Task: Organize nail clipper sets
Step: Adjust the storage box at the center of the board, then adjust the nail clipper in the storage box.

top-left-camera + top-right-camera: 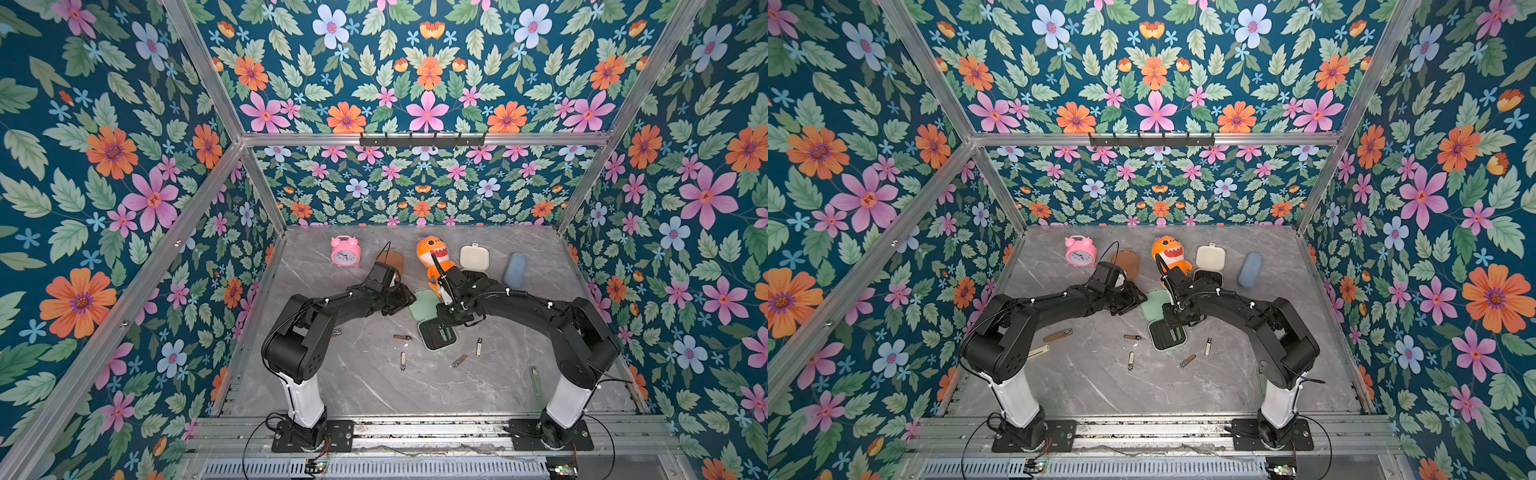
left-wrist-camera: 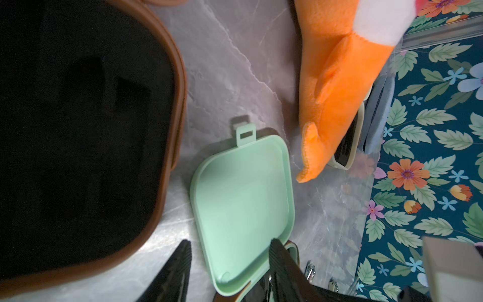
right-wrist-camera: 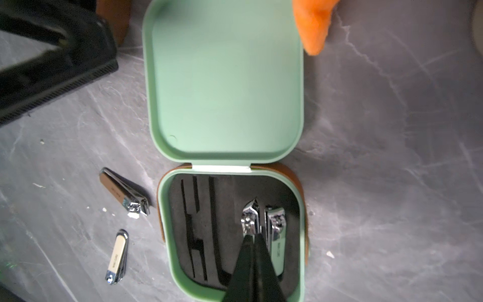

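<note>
**Right gripper over the mint case, clipper pinched in its tips**

Top views. The mint green rounded-square hinged plastic case (image 1: 424, 306) lay open at mid-table. Its lid was flat toward the back wall and its black foam insert (image 1: 432, 338) lay toward the arm bases. The right gripper (image 1: 448, 324) hung directly over the insert. The left gripper (image 1: 400, 297) sat just beside the lid's edge, on the side of the open brown rounded-square case (image 1: 390, 262). The right arm was judged the nearer to the slots. Slim loose metal clippers (image 1: 1131, 360) lay scattered on the grey marbled tabletop (image 1: 1100, 386) in front of the mint case.

Left wrist. The left gripper's fingers (image 2: 281, 261) stood apart with nothing clamped. A corner of the mint lid showed between them, but no contact was seen. An orange plush shark toy (image 2: 334, 104) lay beyond the lid.

Right wrist. The right gripper's tips were pinched shut on the handle end of a silver pointed-head metal nail clipper (image 3: 250, 219), whose head pointed toward the hinge. Its long axis ran in line with the fingers and nearly parallel to the mint-handled metal clipper (image 3: 277, 235) seated just beside it. I could not tell whether the held clipper touched the foam. The narrow slots across the insert were empty. The next move looked likely to turn on lowering the clipper along that axis without drifting sideways into its neighbour.
</note>
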`<state>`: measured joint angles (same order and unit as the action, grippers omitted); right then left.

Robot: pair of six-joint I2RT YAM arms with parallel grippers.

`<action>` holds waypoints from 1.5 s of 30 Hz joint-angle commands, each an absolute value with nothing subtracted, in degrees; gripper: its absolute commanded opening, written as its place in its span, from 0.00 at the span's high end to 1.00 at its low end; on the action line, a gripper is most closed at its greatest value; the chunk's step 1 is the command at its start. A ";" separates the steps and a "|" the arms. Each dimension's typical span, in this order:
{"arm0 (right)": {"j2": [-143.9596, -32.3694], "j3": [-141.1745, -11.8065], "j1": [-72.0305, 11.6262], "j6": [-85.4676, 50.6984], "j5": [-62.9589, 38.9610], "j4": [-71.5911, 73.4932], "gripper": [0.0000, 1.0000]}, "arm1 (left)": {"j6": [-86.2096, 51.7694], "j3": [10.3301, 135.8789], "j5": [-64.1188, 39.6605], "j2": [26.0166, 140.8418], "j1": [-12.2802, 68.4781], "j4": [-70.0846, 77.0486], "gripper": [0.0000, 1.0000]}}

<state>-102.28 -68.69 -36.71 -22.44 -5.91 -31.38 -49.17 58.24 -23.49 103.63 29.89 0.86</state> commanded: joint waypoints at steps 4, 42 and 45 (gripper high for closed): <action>-102.90 -68.12 -35.74 -22.27 -4.75 -32.38 1.00 | -48.43 58.27 -23.56 103.54 29.90 1.49 0.49; -105.01 -68.75 -35.62 -22.32 -6.33 -32.09 0.99 | -48.46 58.26 -23.64 103.89 29.88 1.49 0.49; -103.77 -69.64 -35.68 -22.24 -5.81 -32.91 0.94 | -48.45 58.25 -23.64 103.84 29.88 1.49 0.49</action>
